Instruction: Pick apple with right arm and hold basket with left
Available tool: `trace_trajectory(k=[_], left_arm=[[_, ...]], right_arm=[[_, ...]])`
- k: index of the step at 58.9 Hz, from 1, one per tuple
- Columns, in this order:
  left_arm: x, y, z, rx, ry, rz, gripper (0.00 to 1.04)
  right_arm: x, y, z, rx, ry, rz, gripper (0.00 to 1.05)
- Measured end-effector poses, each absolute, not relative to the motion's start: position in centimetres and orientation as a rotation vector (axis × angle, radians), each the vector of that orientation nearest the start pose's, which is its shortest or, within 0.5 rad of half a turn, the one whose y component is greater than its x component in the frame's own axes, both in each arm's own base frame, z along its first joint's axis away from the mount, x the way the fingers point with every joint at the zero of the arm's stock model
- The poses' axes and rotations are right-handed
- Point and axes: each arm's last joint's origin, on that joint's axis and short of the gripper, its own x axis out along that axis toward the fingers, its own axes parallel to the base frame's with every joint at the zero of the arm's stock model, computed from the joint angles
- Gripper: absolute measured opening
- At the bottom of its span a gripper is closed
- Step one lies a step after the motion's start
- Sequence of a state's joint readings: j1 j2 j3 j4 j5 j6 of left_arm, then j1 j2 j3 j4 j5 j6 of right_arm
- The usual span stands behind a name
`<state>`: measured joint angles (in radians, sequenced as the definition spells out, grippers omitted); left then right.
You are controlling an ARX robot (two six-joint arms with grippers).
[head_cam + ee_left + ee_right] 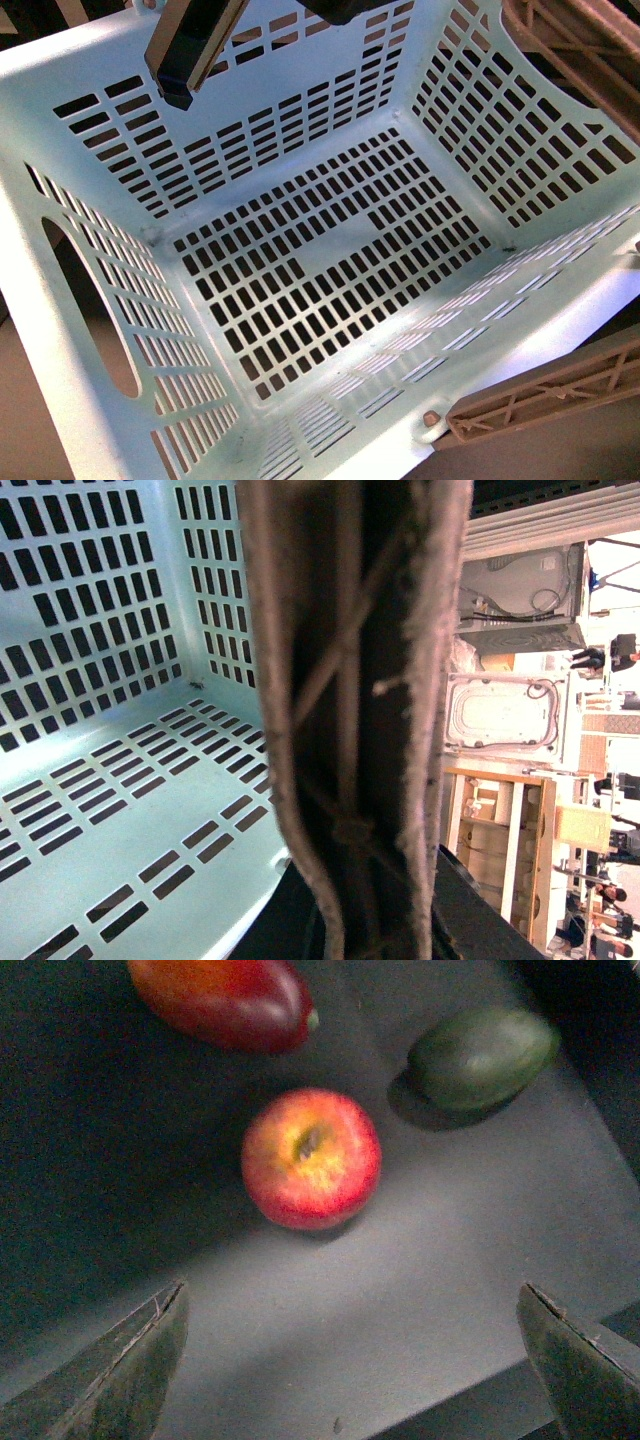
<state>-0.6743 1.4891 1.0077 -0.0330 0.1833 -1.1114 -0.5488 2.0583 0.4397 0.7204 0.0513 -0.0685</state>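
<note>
The pale mint-green basket fills the front view, tilted, with nothing inside it. My left gripper is shut on the basket; its brownish lattice finger runs down beside the slotted wall. In the front view a lattice finger lies against the basket's near rim. The apple, red with a yellow blush round its stem, sits on a dark grey surface. My right gripper is open above that surface, fingertips wide apart. The apple lies ahead of the gap, touching neither finger.
A dark red fruit and a green fruit lie just beyond the apple. The grey surface ends at an edge near the right finger. A dark arm part hangs over the basket's far wall. Shelves and appliances stand behind the left finger.
</note>
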Motion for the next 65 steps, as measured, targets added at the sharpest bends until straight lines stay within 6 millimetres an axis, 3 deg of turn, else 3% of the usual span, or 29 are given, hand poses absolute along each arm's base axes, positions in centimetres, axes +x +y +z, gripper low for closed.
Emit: trace_trajectory(k=[15,38,52,59,65], left_arm=[[25.2,-20.8,25.9,-0.889,0.911,-0.457,0.08],[25.2,-20.8,25.9,-0.889,0.911,-0.457,0.08],[25.2,-20.8,25.9,-0.889,0.911,-0.457,0.08],[25.2,-20.8,25.9,-0.889,0.911,-0.457,0.08],[25.2,-20.8,25.9,-0.889,0.911,-0.457,0.08]], right_arm=[[25.0,-14.2,-2.2,0.190,0.949,-0.542,0.96],[29.2,-15.2,-3.8,0.197,0.935,-0.553,0.96],[30.0,-15.6,-4.8,0.196,0.943,-0.562,0.96],[30.0,-15.5,-5.0,0.201,0.946,-0.563,0.81],[29.8,-15.4,-4.9,0.203,0.943,-0.557,0.76]])
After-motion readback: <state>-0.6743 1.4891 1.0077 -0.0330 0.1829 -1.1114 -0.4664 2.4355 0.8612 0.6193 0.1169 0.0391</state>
